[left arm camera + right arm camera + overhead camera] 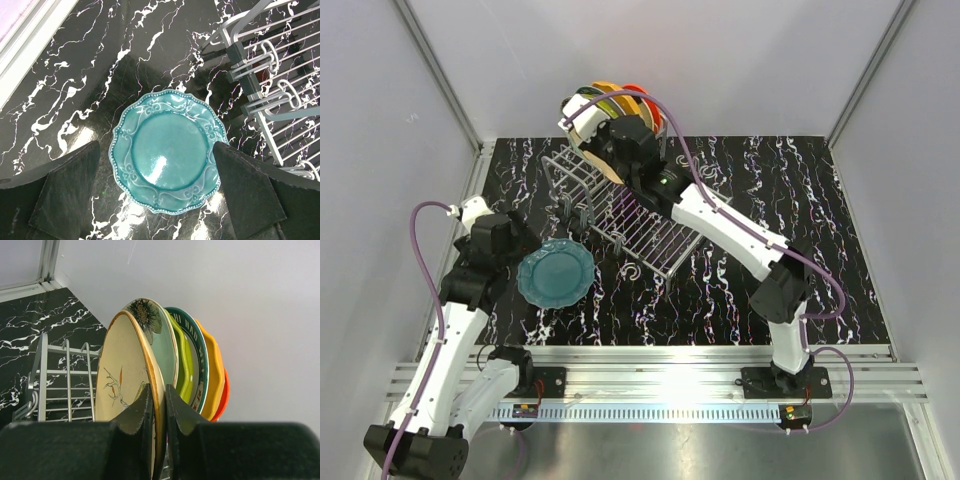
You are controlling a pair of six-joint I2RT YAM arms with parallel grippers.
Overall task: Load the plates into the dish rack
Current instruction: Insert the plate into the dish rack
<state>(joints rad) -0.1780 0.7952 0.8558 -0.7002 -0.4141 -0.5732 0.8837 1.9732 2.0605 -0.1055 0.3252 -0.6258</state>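
Observation:
A teal plate (167, 150) (556, 273) lies flat on the black marbled table, left of the dish rack (640, 225) (270, 65). My left gripper (156, 145) hangs open above it, one finger (70, 190) left of the rim and the other finger (250, 190) overlapping its right rim. Several plates (615, 105) stand on edge in the rack's far end: cream floral (120, 370), pale green floral (157, 335), lime green, teal-rimmed white, orange and red-orange. My right gripper (159, 405) is shut on the cream floral plate's rim, holding it upright at the front of the row.
The rack's wire uprights (65, 380) and flat grid tray (655, 235) lie between the stood plates and the teal plate. White walls close in the back and both sides. An aluminium rail (650, 365) runs along the near edge.

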